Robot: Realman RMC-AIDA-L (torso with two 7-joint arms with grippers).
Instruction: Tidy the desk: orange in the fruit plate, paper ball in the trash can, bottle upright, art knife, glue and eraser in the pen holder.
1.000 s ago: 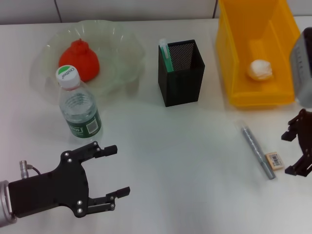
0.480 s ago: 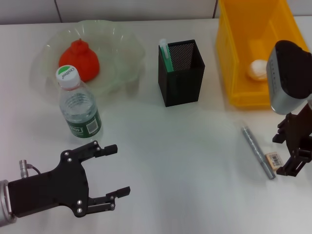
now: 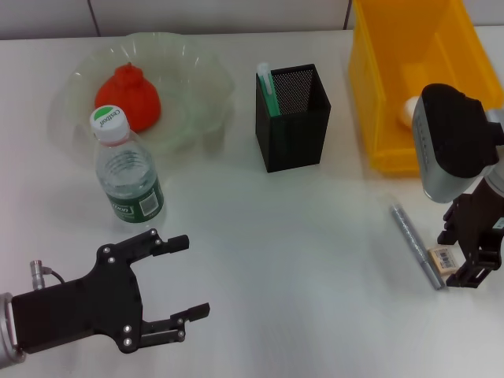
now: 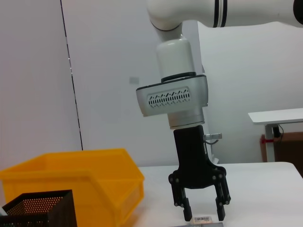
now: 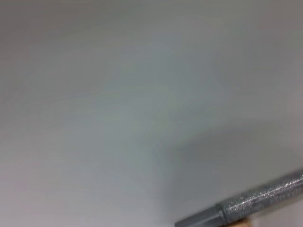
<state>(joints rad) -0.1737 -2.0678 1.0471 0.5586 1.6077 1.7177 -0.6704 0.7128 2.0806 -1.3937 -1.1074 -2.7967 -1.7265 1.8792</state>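
The tan eraser (image 3: 442, 258) lies on the white desk (image 3: 315, 260) beside the grey art knife (image 3: 416, 244). My right gripper (image 3: 451, 260) is open and low, with one finger on each side of the eraser; the left wrist view shows the same, with the gripper (image 4: 203, 213) over the eraser (image 4: 203, 219). The knife also shows in the right wrist view (image 5: 255, 204). The orange (image 3: 128, 96) sits in the fruit plate (image 3: 201, 79). The bottle (image 3: 127, 175) stands upright. The paper ball (image 3: 409, 110) lies in the trash can (image 3: 378, 87), mostly hidden by my right arm. A green-and-white glue stick (image 3: 266, 83) stands in the pen holder (image 3: 293, 118). My left gripper (image 3: 186, 277) is open and empty, in front of the bottle.
The trash can's front wall (image 3: 394, 161) is close behind my right arm. The pen holder stands mid-desk between the fruit plate and the trash can. The yellow bin (image 4: 80, 184) and pen holder (image 4: 38, 213) also show in the left wrist view.
My right arm has moved down, bringing its open fingers around the eraser and covering most of the paper ball. The left arm has not moved.
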